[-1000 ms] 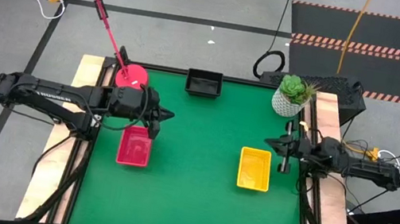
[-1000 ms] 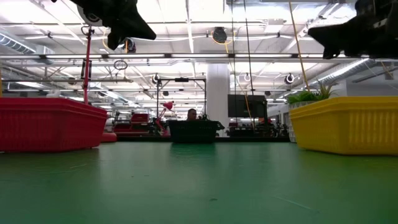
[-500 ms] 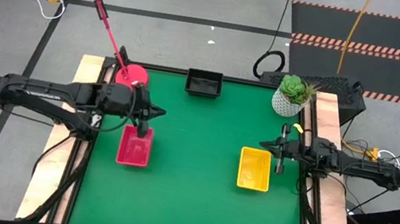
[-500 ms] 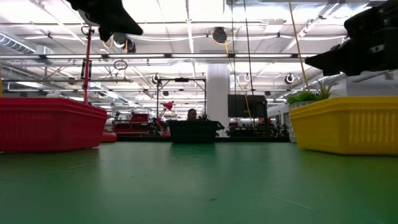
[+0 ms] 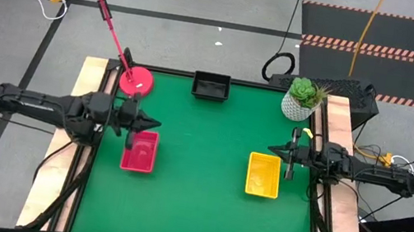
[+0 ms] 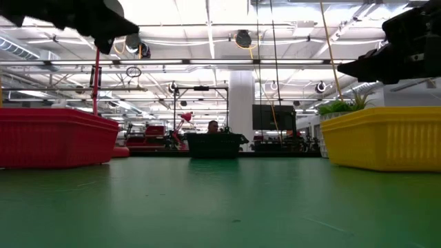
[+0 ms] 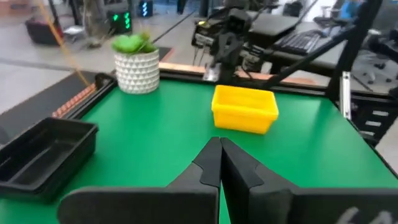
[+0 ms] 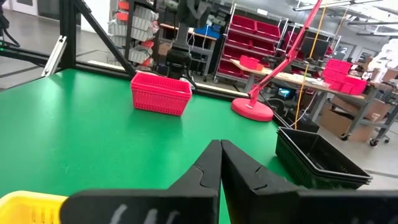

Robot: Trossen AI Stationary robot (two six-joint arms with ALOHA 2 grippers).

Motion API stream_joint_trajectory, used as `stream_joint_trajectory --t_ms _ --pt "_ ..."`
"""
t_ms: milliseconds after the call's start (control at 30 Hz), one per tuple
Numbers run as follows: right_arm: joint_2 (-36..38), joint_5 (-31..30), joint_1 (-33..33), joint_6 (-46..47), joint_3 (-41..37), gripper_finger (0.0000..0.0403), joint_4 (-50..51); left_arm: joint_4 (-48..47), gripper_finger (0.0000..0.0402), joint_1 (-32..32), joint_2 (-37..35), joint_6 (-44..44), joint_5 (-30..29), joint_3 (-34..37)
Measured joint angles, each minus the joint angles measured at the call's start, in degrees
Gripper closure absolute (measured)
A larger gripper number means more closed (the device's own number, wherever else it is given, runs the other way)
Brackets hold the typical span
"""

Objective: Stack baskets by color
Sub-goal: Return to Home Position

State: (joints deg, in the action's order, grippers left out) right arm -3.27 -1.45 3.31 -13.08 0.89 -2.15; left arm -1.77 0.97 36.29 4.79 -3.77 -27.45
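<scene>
Stacking looks done: the red baskets [image 5: 140,150] sit piled near the surface's [image 5: 195,189] left edge, the yellow baskets [image 5: 263,177] near its right edge, the black baskets [image 5: 211,88] midway along its far edge. The left gripper [image 5: 155,125] by the red pile and the right gripper [image 5: 272,150] by the yellow are closed and empty, so only parking the arms seems left.

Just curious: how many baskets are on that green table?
3 show: a red basket at the left, a yellow basket at the right, a black basket at the far edge. Others may be nested inside, hidden.
</scene>
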Motion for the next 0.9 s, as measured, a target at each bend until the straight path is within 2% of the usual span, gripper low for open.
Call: stream_joint_trajectory --t_ms 233,567,900 --pt "-0.02 0.00 0.00 -0.01 0.00 0.0403 -0.02 9.84 0.0398 -1.57 -5.70 -0.19 0.55 12.52" --pt "-0.02 0.00 0.00 -0.02 0.00 0.0403 -0.02 28.58 0.0400 -2.62 -10.49 0.15 0.01 26.28" --pt "0.00 0.00 0.00 -0.02 0.00 0.0403 0.00 28.78 0.0400 -2.66 -13.69 -2.89 0.34 26.89"
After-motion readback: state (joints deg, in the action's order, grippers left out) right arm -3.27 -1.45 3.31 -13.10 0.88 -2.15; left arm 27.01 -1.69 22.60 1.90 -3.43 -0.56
